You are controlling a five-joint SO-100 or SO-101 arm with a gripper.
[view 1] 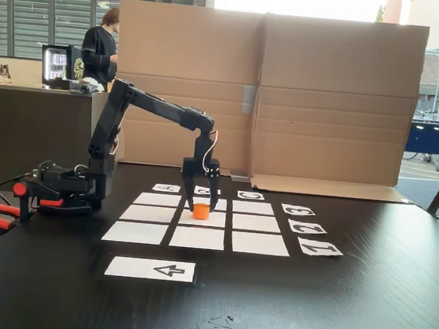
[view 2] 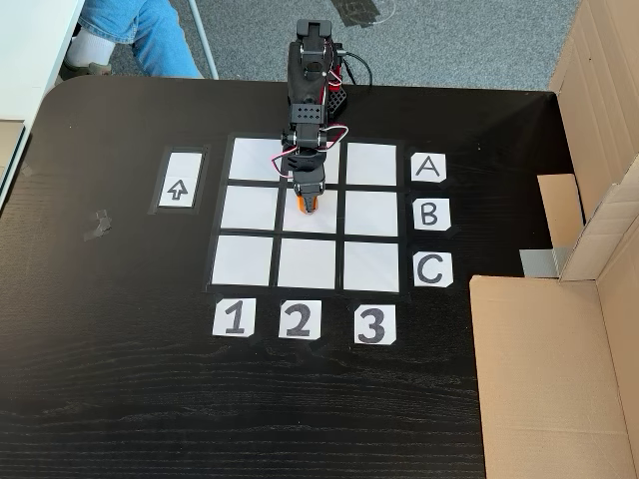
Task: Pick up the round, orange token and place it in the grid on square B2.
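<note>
We see the gripper [view 1: 198, 202] standing almost vertical over the middle of the grid [view 2: 248, 259], with the token [view 1: 201, 211] between its two fingers. In the side fixed view the token seems to rest on the paper of square B2 [view 2: 321, 222], or very near to it; from the top fixed view only a small orange edge [view 2: 312, 206] shows under the gripper, inside the middle rectangle, in the row of the card B [view 2: 429, 214] and the column of the card 2 [view 2: 299, 319]. The fingers stand on both sides of the token, but we cannot tell whether they press on it or have let go of it.

We judge that the step in hand is the release. To do it well, we should make sure first that the token sits flat on the worktop (a drop from height could make it roll to a neighbour square). Then the jaws should open slowly and wide enough, so that no finger drags the token. After this the arm should rise straight up, not sideways, because the token is light and the paper rectangle may slide on the dark worktop [view 1: 361, 300].
</note>
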